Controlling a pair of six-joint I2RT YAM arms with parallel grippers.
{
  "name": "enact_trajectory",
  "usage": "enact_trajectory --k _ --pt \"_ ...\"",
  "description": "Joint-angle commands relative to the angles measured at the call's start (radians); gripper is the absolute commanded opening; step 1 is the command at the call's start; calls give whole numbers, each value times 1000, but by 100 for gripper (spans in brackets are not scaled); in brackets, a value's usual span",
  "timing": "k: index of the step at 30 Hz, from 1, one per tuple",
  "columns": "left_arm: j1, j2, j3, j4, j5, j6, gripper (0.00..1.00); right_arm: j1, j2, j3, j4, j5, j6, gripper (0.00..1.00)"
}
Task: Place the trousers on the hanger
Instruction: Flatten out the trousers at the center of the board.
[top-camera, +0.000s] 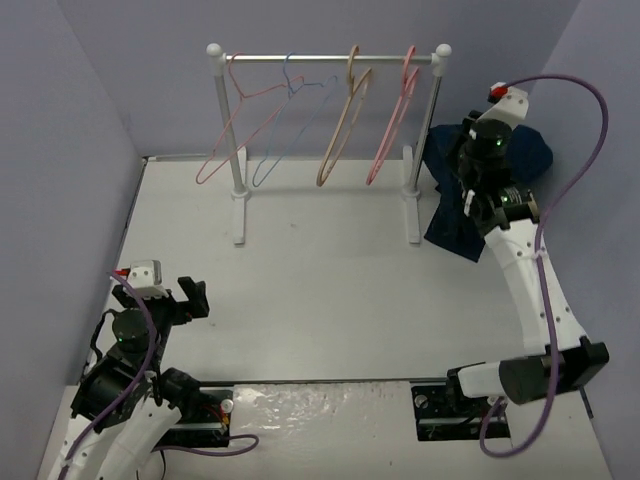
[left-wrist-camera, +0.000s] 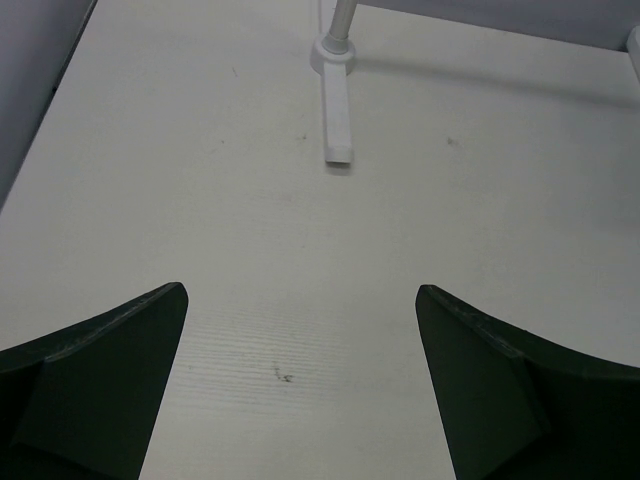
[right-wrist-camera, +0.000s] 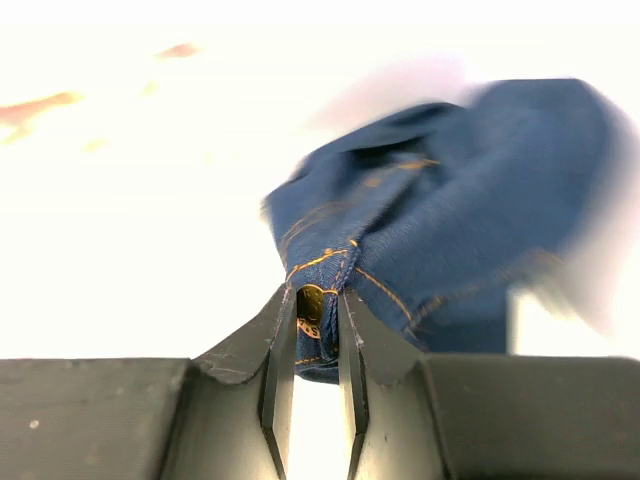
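Note:
The dark navy trousers (top-camera: 452, 205) lie bunched at the far right of the table, beside the rack's right foot. My right gripper (right-wrist-camera: 318, 300) is shut on their waistband by the brass button, and the trousers (right-wrist-camera: 450, 230) spread out beyond the fingers. In the top view the right gripper (top-camera: 482, 200) sits over the cloth, its jaws hidden by the wrist. The tan hanger (top-camera: 345, 125) hangs on the rail, third from the left. Near the front left, my left gripper (top-camera: 190, 298) stands open over bare table, with nothing between its fingertips (left-wrist-camera: 170, 300).
A white clothes rack (top-camera: 330, 60) stands at the back on two feet (left-wrist-camera: 338, 110). On it also hang a pink hanger (top-camera: 235, 120), a light-blue hanger (top-camera: 285, 120) and another pink one (top-camera: 395, 120). Grey walls close in the sides and back.

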Motion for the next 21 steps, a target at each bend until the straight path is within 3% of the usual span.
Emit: enact_trajectory --k 1,6,12,17,21 --pt "5 65 141 35 72 -83 97 178 -157 -110 -194 172 174 0" --pt "5 131 296 -32 171 -77 97 507 -259 -223 -252 227 412 0" --pt "5 172 374 -85 276 -81 97 900 -134 -152 -262 360 532 0" --pt "5 155 390 -118 302 -107 97 1094 -11 -24 -274 466 524 0" --pt "5 141 375 -148 276 -114 97 1102 45 -53 -275 459 559 1"
